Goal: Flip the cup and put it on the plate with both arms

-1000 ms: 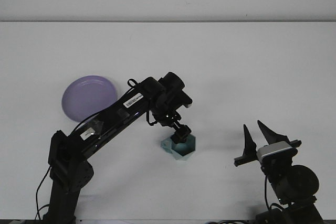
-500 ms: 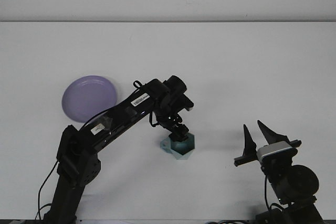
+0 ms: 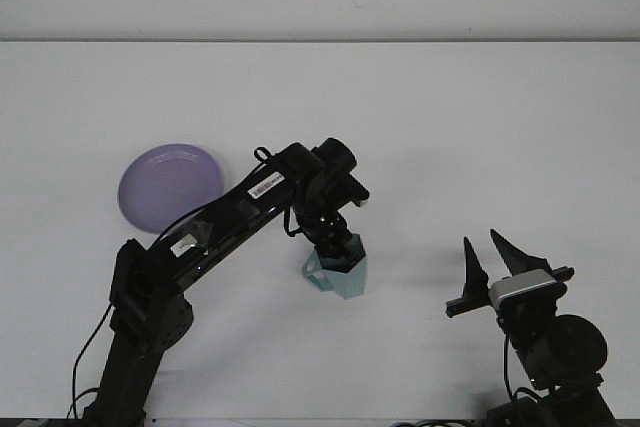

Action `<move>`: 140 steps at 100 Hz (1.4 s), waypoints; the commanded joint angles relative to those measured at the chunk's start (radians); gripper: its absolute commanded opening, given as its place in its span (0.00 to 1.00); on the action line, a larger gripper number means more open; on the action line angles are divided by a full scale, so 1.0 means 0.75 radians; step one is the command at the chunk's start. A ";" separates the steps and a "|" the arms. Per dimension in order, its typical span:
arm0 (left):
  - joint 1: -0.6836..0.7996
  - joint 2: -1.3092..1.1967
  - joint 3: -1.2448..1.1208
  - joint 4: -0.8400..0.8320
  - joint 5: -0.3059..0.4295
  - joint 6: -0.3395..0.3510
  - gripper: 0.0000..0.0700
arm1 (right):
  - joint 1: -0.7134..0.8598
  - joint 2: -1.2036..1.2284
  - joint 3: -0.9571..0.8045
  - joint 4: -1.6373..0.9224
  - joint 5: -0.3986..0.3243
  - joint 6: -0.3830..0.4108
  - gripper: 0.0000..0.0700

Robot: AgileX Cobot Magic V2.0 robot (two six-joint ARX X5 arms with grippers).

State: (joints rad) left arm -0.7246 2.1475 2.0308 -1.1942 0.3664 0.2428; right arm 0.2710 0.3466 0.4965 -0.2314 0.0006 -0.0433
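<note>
A white table [image 3: 450, 127] fills the view from the front camera, with a pale wall along its far edge at twelve o'clock. Near the table's centre, a shade toward six o'clock, stands a pale blue-green cup [image 3: 338, 272] with faceted sides; it is tilted, its dark opening facing up and toward the camera's twelve o'clock side, and its small handle juts out at about nine o'clock. The left gripper [image 3: 333, 247] comes down onto the cup from above at the end of the black left arm [image 3: 220, 227], which stretches from its base at seven o'clock up and across toward the centre. Its fingers are closed on the cup's rim, one finger reaching into the opening, so the cup is clamped at its upper edge. A purple plate [image 3: 170, 187] lies flat on the table at about ten o'clock from the cup, well apart from it and partly crossed by the arm's cables on its near side. The right gripper [image 3: 495, 257] hovers at about four o'clock from the cup, well apart from it, pointing level toward twelve o'clock; its two black fingers are spread wide with clear table visible between them, and they hold nothing. The right arm's round base [image 3: 560, 347] sits below it at the lower right corner.
</note>
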 commanded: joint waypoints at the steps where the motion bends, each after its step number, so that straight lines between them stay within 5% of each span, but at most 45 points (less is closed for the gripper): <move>1: 0.017 0.007 0.066 -0.038 -0.020 -0.002 0.02 | 0.002 0.001 0.006 0.015 -0.001 0.023 0.40; 50: 0.556 -0.395 0.074 -0.077 -0.299 -0.127 0.02 | 0.002 0.001 0.006 0.016 -0.001 0.029 0.40; 80: 0.900 -0.308 0.072 -0.072 -0.326 -0.151 0.02 | 0.002 0.001 0.006 0.014 -0.001 0.028 0.40; 140: 1.046 0.039 0.072 -0.026 -0.415 -0.152 0.02 | 0.002 0.002 0.006 0.009 -0.001 0.028 0.40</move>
State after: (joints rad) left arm 0.0521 2.1365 2.0651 -1.2049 0.0647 0.1383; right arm 0.2710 0.3466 0.4965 -0.2329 0.0006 -0.0364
